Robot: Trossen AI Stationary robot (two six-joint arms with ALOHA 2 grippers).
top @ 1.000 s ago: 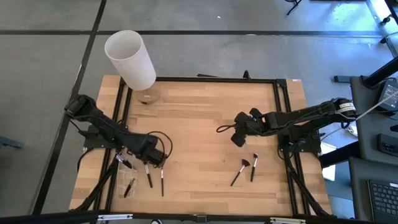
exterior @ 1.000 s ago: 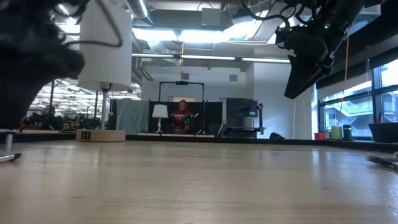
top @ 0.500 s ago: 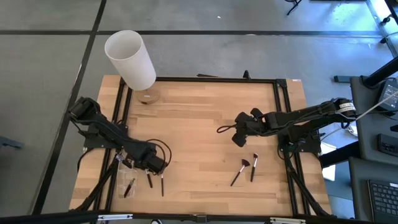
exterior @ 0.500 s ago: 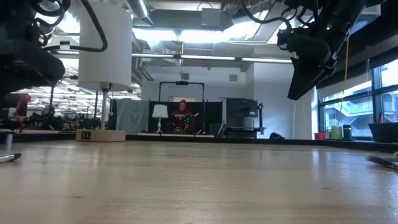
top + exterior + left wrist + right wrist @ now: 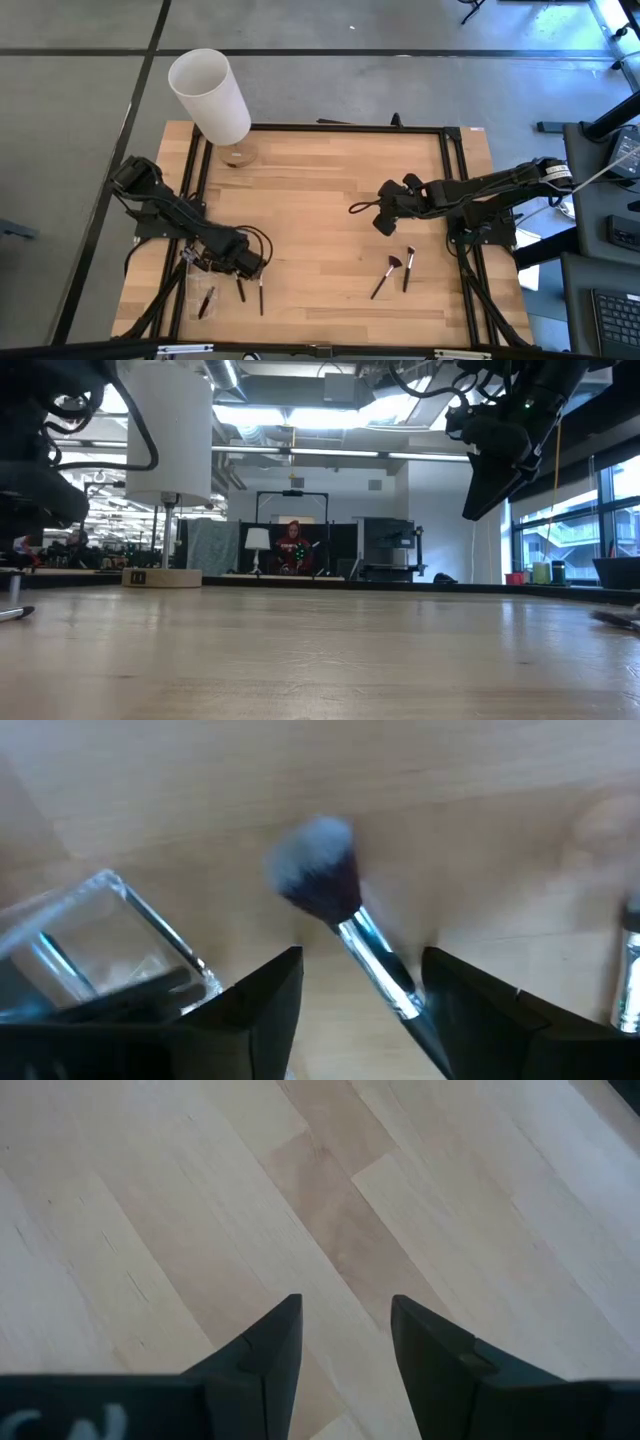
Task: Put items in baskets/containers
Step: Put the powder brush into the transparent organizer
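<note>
Left gripper (image 5: 360,995) spread over a dark-tufted brush (image 5: 345,925) on the counter (image 5: 330,180), beside the clear container (image 5: 95,935). Right gripper (image 5: 345,1345) hovering, spread, empty.

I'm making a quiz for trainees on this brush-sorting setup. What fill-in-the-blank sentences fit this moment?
1. The left gripper has its fingers open around a makeup brush with a ____ ferrule.
2. Beside that brush stands a clear plastic container on the ____ table.
3. The right gripper is open over bare ____.
4. The tall white cylinder stands at the table's far ____ corner.

Missing words: silver; wooden; wood; left
</note>
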